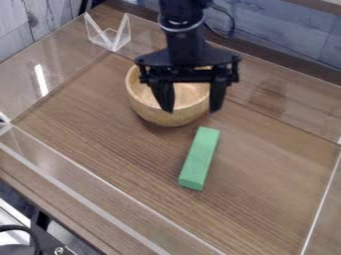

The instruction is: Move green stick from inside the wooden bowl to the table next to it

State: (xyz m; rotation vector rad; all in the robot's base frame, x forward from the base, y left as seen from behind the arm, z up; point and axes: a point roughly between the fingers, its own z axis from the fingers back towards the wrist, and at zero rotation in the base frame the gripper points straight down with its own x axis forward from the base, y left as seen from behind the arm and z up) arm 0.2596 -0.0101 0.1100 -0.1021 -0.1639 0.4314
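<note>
You will find no readable text, labels, brand marks, numbers or signs anywhere in this view. The green stick (201, 158) in the lower middle of the frame is plain on every face you can see. The wooden bowl (150, 106) in the upper middle carries no marking, and the bench (94, 139) shows only wood grain. The black hand (189, 98) over the bowl has no lettering you could make out at this size.
</note>
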